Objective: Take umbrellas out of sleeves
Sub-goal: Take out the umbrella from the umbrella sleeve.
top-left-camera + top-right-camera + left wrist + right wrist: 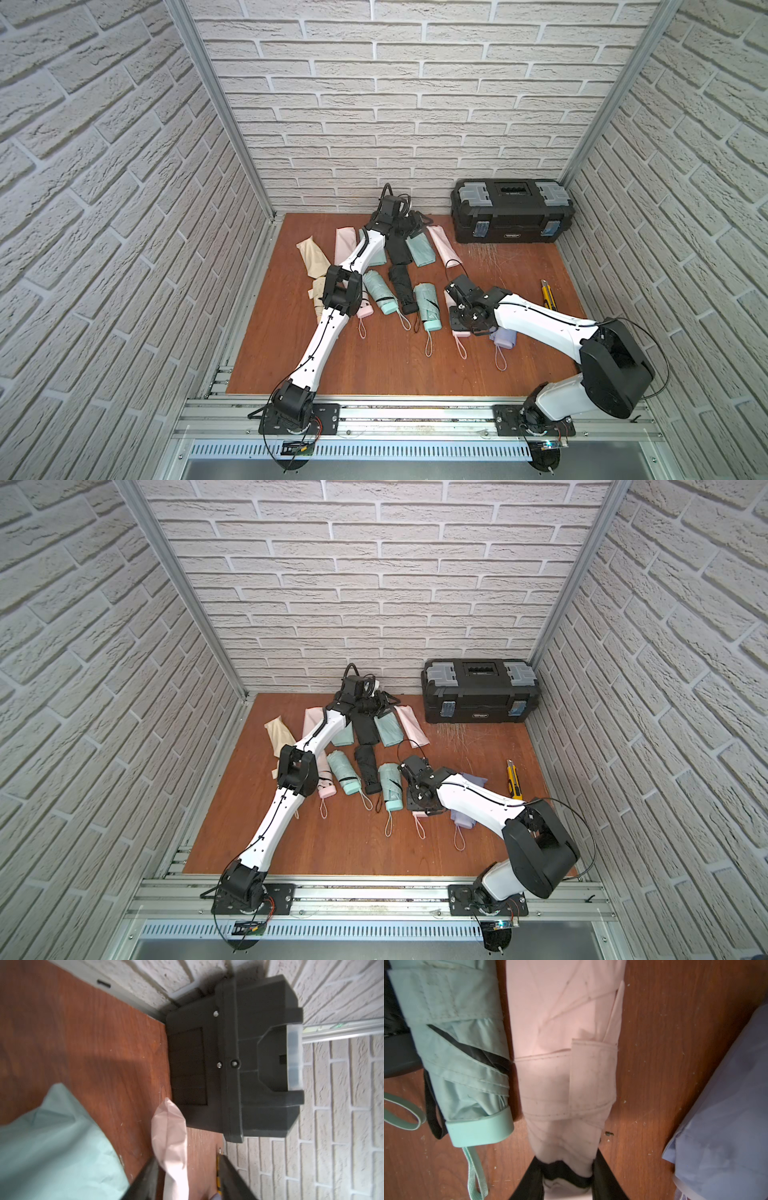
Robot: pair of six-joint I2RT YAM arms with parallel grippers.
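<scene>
Several folded umbrellas lie in a row mid-table: pink (365,309), mint (378,291), black (402,286), mint (428,305) and lilac (505,337). A beige one is mostly hidden under my left arm. Behind them lie flat sleeves: beige (311,255), pink (345,245), black (397,249), mint (420,249) and pink (444,245). My right gripper (568,1169) is shut on a pink umbrella (564,1064) near its handle end, beside the mint umbrella (463,1053). At the back, over the sleeves, my left gripper (188,1180) stands open. The pink sleeve (169,1136) lies beyond its fingers, untouched.
A black toolbox (513,210) stands at the back right against the brick wall. A yellow utility knife (548,295) lies near the right wall. Lilac fabric (473,780) shows behind my right arm. Brick walls close in three sides.
</scene>
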